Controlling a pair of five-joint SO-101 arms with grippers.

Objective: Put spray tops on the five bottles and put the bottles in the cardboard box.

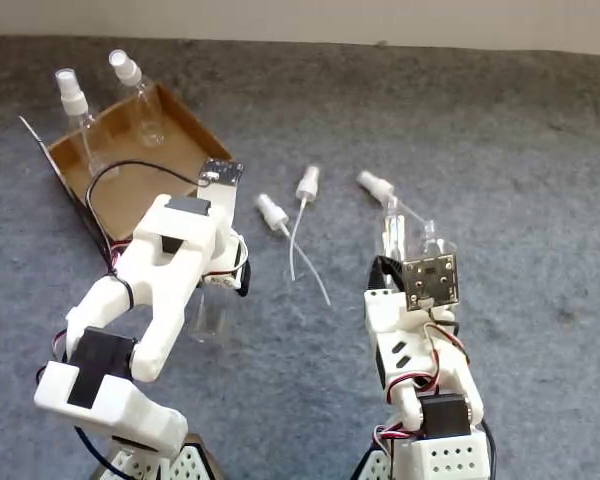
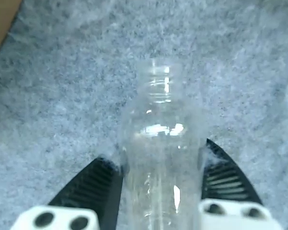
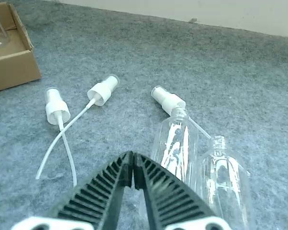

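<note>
Grey felt surface [image 1: 520, 130], high view: cardboard box [image 1: 145, 165] far left, two capped bottles [image 1: 80, 125] inside. Three loose spray tops [image 1: 307, 185] lie mid-surface between arms. Two uncapped bottles [image 1: 410, 235] lie side by side just ahead of right arm.

Left wrist view: left gripper [image 2: 156, 153] fingers clamp held bottle [image 2: 158, 120] at body; clear, neck bare.

Right wrist view: right gripper [image 3: 133, 160] fingers pressed together, grasping nothing, just beside uncapped bottles; loose spray tops beyond.
</note>
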